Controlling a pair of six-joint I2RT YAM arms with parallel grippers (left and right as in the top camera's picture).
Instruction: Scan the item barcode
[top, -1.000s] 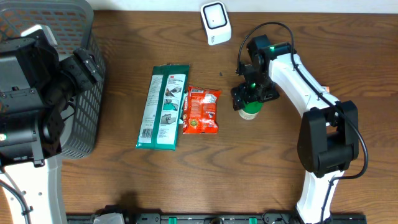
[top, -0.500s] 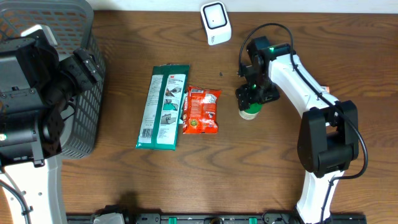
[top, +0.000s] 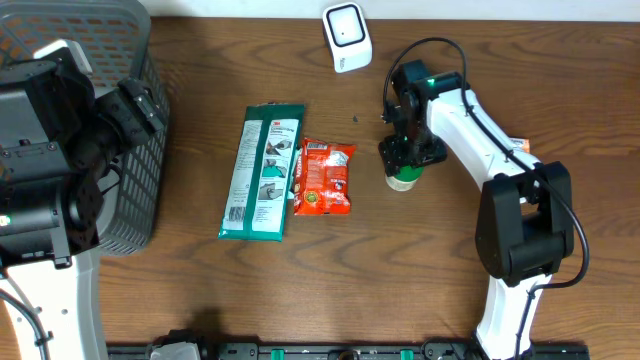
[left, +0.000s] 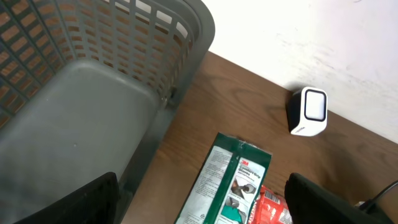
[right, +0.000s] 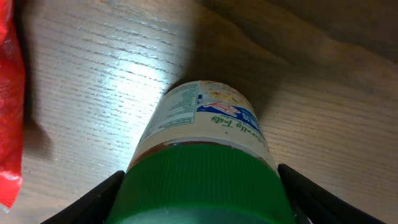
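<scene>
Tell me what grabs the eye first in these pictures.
The right hand straddles a green-lidded jar right of centre. Left of it lie a red snack packet and a long green packet; a white scanner stands at the far edge.

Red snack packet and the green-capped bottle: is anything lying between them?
Nothing. In the overhead view only bare wood table separates the red snack packet from the green-capped bottle; the right wrist view shows the same bare strip.
</scene>
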